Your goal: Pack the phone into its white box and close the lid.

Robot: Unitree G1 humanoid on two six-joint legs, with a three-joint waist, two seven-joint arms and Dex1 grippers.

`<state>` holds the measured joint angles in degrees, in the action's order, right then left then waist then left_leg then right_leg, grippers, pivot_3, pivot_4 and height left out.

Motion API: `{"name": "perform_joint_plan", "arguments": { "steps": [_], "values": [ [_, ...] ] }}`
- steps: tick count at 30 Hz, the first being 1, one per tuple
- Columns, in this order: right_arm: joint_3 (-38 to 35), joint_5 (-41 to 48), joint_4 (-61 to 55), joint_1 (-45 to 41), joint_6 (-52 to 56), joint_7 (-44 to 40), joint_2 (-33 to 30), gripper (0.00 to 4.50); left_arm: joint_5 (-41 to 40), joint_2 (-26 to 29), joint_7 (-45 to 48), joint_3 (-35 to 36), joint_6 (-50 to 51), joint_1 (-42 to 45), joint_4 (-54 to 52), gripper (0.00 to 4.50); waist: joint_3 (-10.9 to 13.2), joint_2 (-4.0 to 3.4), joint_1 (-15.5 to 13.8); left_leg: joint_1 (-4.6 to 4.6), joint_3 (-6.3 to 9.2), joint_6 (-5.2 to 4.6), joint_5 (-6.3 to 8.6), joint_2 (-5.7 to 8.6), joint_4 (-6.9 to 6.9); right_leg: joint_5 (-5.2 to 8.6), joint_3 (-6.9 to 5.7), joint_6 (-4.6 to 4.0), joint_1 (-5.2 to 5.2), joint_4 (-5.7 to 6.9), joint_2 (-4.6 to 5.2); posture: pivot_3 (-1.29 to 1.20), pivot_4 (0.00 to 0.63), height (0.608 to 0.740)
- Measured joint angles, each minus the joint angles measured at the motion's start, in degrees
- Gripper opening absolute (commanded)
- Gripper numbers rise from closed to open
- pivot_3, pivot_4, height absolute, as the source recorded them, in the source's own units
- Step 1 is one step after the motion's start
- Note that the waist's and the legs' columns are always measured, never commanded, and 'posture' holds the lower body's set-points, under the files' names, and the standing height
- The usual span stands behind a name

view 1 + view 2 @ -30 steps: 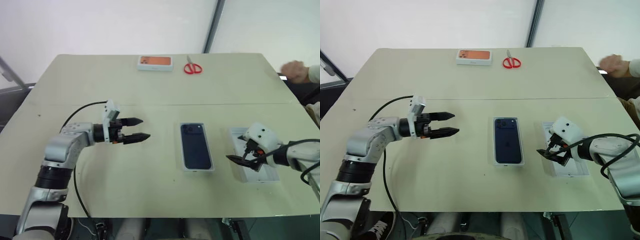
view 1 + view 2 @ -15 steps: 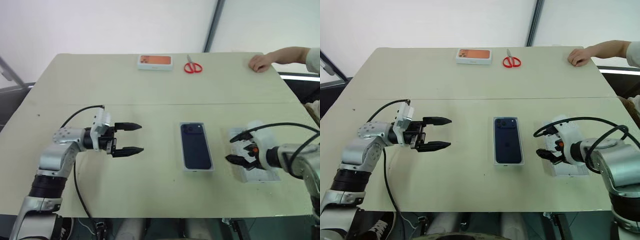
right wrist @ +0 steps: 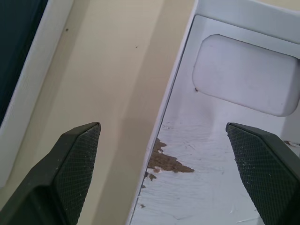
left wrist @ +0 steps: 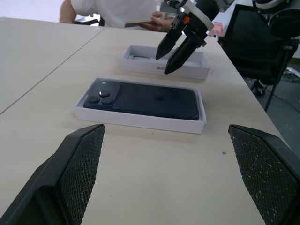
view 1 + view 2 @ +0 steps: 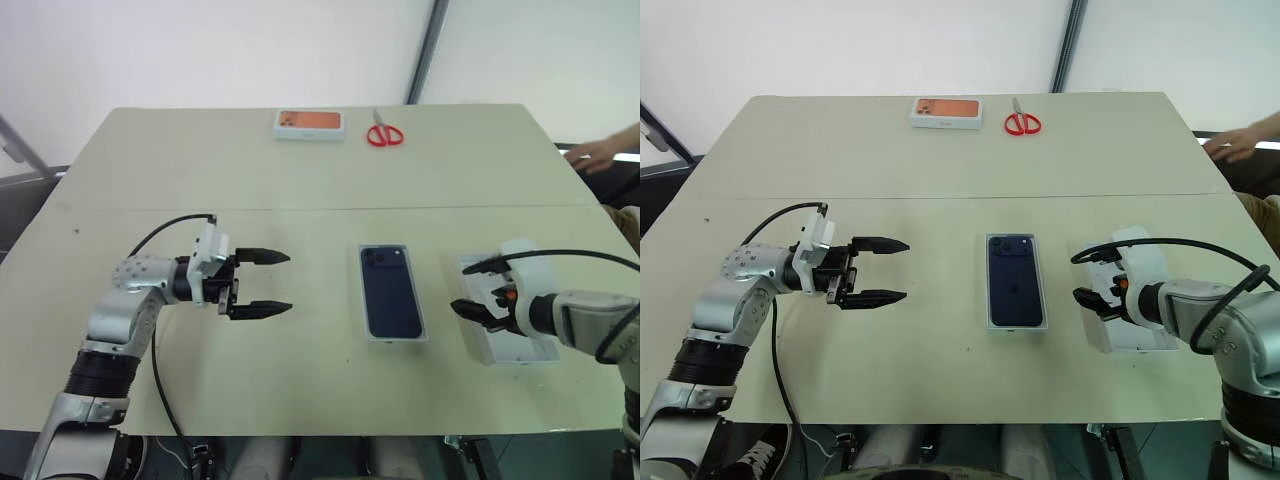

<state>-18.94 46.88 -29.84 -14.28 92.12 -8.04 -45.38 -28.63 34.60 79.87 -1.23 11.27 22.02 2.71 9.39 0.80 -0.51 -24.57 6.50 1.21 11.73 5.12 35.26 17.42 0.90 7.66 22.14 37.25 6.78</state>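
On table (image 5: pixel 300 180) centre lies the phone (image 5: pixel 390 290), dark navy, back up w/ camera cluster at far end, sitting in a shallow white tray, the box base. Just to its right, apart from it, lies the box's lid (image 5: pixel 535 345), open side up, rounded recess inside showing in right wrist view.

Right gripper (image 5: pixel 478 308) hangs over lid's near-left edge, pointing down & left, jaws apart, nothing between them; one finger over bare table, other over lid interior. Can't tell if it touches the lid.

Left gripper (image 5: pixel 272 284) is well left of phone, level, pointing right toward it, jaws wide apart & empty.

At far edge: small orange-topped box (image 5: pixel 310 123) & red scissors (image 5: pixel 384 135) beside it. A person's hand (image 5: pixel 598 156) rests off table's far right.
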Motion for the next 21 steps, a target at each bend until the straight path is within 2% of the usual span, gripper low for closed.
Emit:
{"name": "perform_joint_plan", "arguments": {
  "steps": [8, 14, 17, 21],
  "values": [
    [-0.93, 17.72, 3.10, 0.64, 0.00, 17.38, 0.05, 4.48, 0.53, -1.02, -0.24, -0.22, -1.01, -0.15, 0.44, 4.47, 0.00, 0.00, 0.13, 0.00, -0.01, -0.01, -0.01, 0.00, 0.00, 0.00, 0.00, 0.00, -0.01, 0.01, -0.02, 0.00, 0.150, 0.740],
    [-1.76, 25.21, 4.20, 1.80, 0.00, 27.19, -0.51, 4.48, 0.59, -1.59, -1.32, -0.22, -1.00, -0.73, 0.40, 4.47, 0.00, 0.00, 0.25, 0.01, -0.01, -0.02, -0.01, 0.00, 0.02, 0.00, 0.00, 0.00, -0.03, 0.03, -0.05, 0.00, 0.150, 0.740],
    [-1.76, 28.32, 4.39, 1.79, 0.00, 30.68, -0.52, 3.75, 0.60, -1.64, -1.51, -0.23, -0.97, -0.73, 0.32, 4.50, 0.00, 0.00, 0.35, 0.01, -0.02, -0.03, -0.01, 0.00, 0.01, 0.00, 0.00, 0.00, -0.03, 0.04, -0.06, 0.00, 0.150, 0.740],
    [-1.68, 32.17, 4.83, 1.79, 0.01, 35.08, -0.18, 1.72, 0.64, -2.00, -1.67, -0.26, -1.00, -0.73, 0.33, 4.50, 0.00, 0.00, 0.42, 0.01, -0.02, -0.03, -0.02, 0.00, 0.01, 0.00, 0.00, 0.01, -0.03, 0.04, -0.06, 0.00, 0.150, 0.740]
  ]
}}
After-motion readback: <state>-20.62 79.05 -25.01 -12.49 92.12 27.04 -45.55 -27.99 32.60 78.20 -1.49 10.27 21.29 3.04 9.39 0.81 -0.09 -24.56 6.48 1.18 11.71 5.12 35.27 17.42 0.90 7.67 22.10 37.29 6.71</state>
